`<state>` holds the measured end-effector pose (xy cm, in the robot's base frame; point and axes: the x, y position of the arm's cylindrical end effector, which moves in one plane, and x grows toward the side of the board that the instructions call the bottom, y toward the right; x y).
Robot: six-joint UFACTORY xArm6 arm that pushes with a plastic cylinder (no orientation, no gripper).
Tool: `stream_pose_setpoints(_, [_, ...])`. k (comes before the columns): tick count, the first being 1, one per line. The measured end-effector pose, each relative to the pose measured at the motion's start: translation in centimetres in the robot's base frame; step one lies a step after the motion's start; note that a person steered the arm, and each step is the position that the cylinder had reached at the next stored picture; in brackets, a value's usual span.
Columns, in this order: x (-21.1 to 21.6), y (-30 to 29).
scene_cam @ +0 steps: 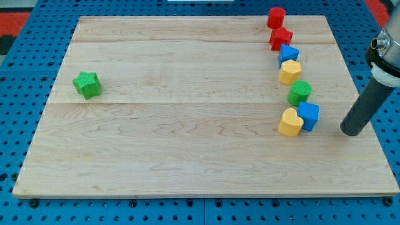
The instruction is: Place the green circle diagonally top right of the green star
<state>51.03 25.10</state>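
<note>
Yellow heart (290,122) touching blue cube (309,115), my tip (351,130) just right, green circle (300,92) above

Wooden board (187,156), 5 other blocks (290,72).

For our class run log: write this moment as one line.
tip: right of blue block, apart | green circle: unmoved in right-hand cluster | green star: far left

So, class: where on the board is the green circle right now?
The green circle sits at the view's right, in a column of blocks, just below the yellow block and above the blue cube, far from the green star.
</note>
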Motion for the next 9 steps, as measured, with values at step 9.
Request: stream_pose_setpoints(9, [-5.7,-16.5])
